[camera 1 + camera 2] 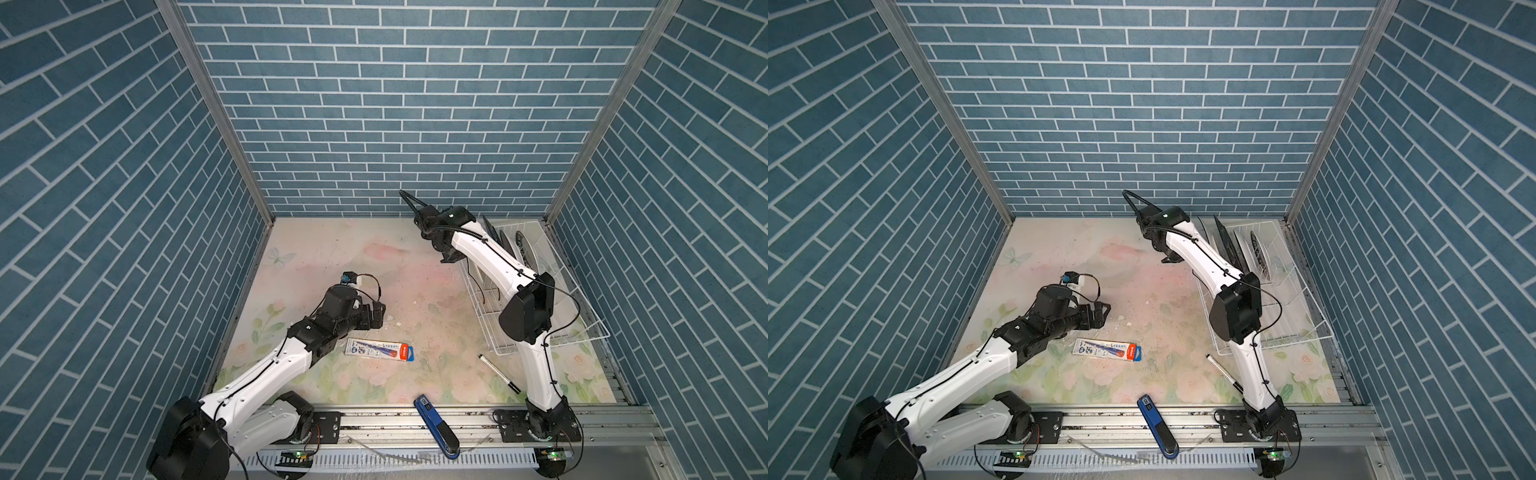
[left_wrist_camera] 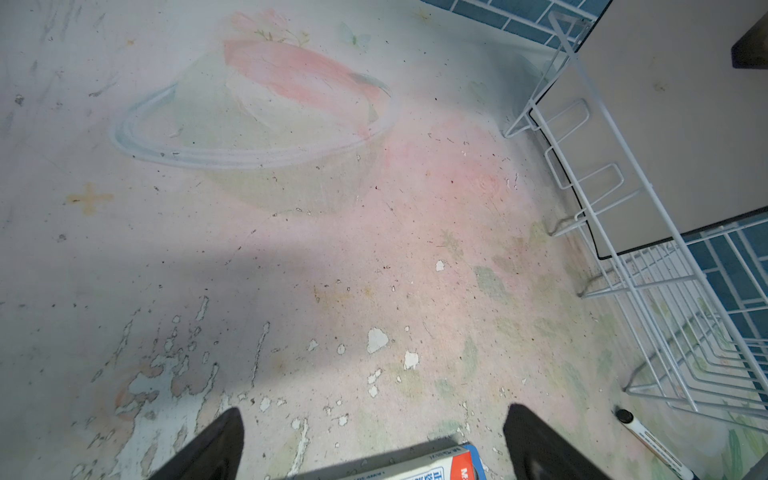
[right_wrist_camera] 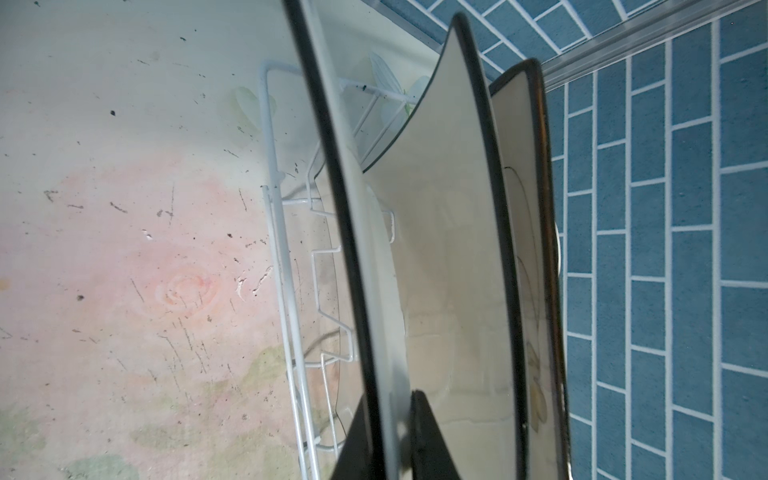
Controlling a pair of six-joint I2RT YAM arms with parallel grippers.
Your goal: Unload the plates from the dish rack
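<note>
Elbow raised, right hand (image 3: 392, 432) reaches into dish rack (image 1: 582, 320) pinching a plate (image 3: 374, 270); left hand (image 2: 374, 449) spread low.

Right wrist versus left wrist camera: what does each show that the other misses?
Right wrist only: the right gripper shut on the rim of a square plate, with two more plates behind it. Left wrist only: the open left gripper, a pen pack and a marker. Both: the dish rack, that gripped plate and the floral table.
</note>
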